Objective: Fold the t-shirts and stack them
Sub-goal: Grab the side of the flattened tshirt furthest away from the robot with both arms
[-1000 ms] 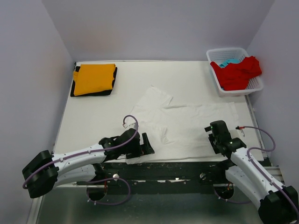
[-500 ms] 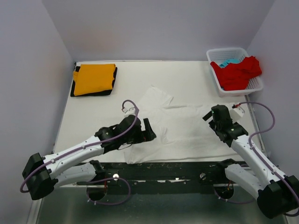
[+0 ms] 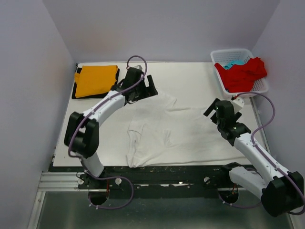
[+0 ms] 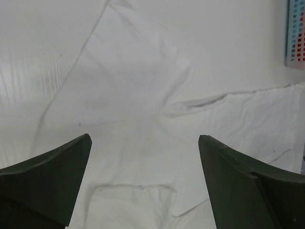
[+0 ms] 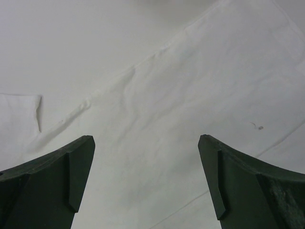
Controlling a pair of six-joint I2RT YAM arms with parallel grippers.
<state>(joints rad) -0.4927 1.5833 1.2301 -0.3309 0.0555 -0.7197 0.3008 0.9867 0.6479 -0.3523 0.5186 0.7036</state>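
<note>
A large white t-shirt [image 3: 186, 129] lies spread flat across the middle of the table. My left gripper [image 3: 151, 88] is open and empty, hovering over its far-left sleeve [image 4: 128, 71]. My right gripper [image 3: 213, 109] is open and empty above the shirt's right part [image 5: 157, 95]. A folded orange t-shirt [image 3: 95, 80] lies on a folded black one [image 3: 90, 96] at the far left. A red t-shirt [image 3: 240, 76] and a light blue one [image 3: 233, 63] lie in the basket.
The white lattice basket [image 3: 228, 51] stands at the far right corner; its edge also shows in the left wrist view [image 4: 296, 33]. Grey walls enclose the table on three sides. A black strip [image 3: 181, 171] runs along the near edge.
My left arm has swung from the shirt's near-left sleeve up to its far-left sleeve. My right gripper has moved from the near-right hem toward the far right of the shirt.
</note>
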